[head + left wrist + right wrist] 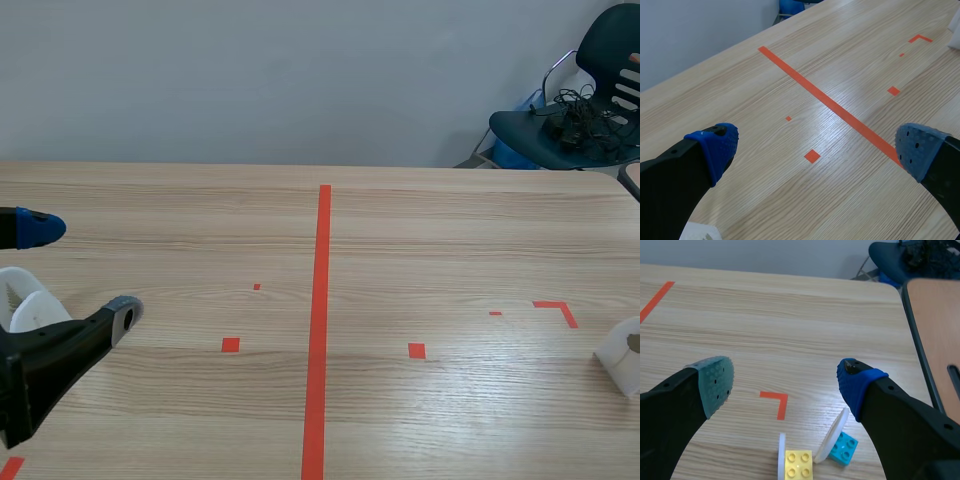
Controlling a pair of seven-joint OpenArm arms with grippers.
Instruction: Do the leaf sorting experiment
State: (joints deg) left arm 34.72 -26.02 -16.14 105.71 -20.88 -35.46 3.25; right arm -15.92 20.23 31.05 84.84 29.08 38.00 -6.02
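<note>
At the far left the left gripper (82,269) hangs low over the table (450,230), jaws wide apart with nothing between them. It looks parked rather than working. A white ribbed piece (25,305) sits right beside it, and I cannot tell what it is. The long tape line (322,300) down the middle seems meant to split the table into two sorting sides.

No leaf shows in the middle of the table, so I judge the sorting has not started.

Further right, the right gripper (785,377) is also spread open and empty. It faces a corner tape mark, just behind two white discs (832,435), a yellow brick (799,463) and a blue brick (845,447). Past the table's far right corner stands a dark chair (590,100) with cables heaped on its seat.
</note>
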